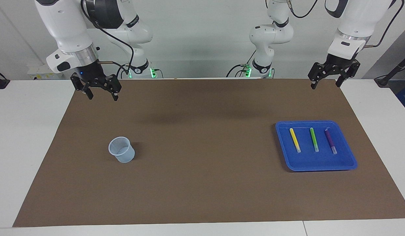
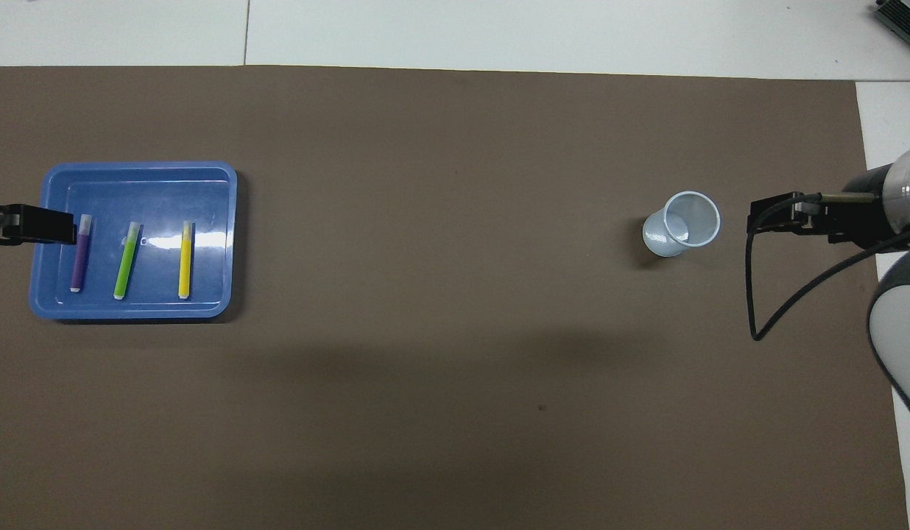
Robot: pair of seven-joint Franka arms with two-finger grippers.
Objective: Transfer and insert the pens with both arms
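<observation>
Three pens lie side by side in a blue tray point(image 1: 320, 163) point(image 2: 138, 171) toward the left arm's end of the table: yellow point(image 1: 295, 140) point(image 2: 184, 260), green point(image 1: 314, 139) point(image 2: 127, 260) and purple point(image 1: 330, 141) point(image 2: 79, 254). My left gripper point(image 1: 325, 84) hangs open and empty high above the tray's outer side. High above the mat's side at the right arm's end, my right gripper point(image 1: 103, 96) is also open and holds nothing.
A pale translucent cup point(image 1: 121, 149) point(image 2: 683, 223) stands upright on the brown mat point(image 1: 202, 183) toward the right arm's end. White table surface borders the mat on three sides.
</observation>
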